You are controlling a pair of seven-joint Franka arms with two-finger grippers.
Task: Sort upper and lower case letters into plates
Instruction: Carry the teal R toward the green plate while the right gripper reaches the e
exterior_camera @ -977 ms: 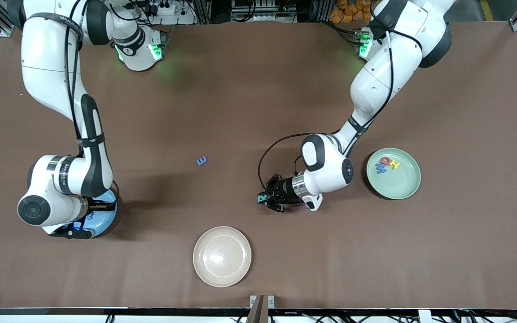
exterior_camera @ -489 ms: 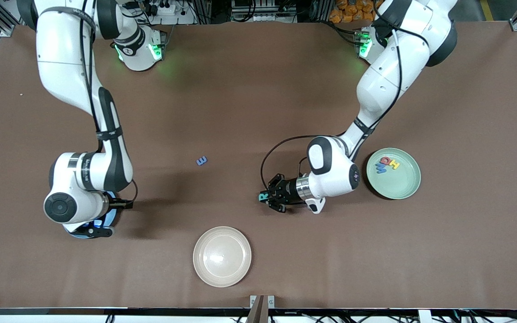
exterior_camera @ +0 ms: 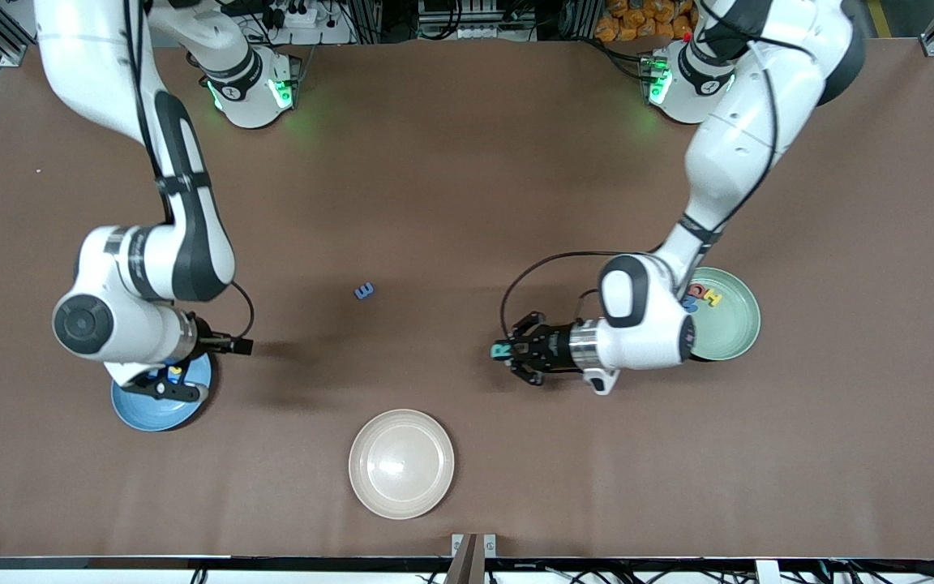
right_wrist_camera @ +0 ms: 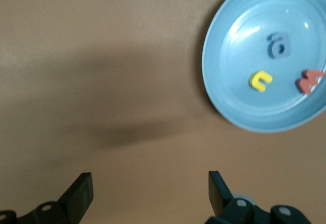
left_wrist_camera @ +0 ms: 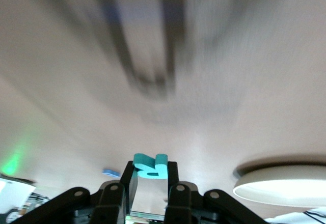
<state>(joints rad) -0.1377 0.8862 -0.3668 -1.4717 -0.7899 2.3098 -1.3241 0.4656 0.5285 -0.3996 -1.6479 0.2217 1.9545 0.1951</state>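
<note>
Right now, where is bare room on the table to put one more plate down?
Free: between the blue E and the robot bases, and between the cream plate and green plate. Crowded: the blue plate under the right gripper, and around the left gripper holding the R.

Brown table (exterior_camera: 451, 186) carries three plates (exterior_camera: 401, 463) and blue letter (exterior_camera: 364, 290).

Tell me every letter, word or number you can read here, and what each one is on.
"R": teal foam letter in the left gripper jaws.
"E": small blue letter lying on the table.
"a": grey-blue letter in the blue plate.
"u" or "c", unclear: yellow letter in the same plate.
"H": yellow letter in the mint plate.
Arm lettering: too small to read.
</note>
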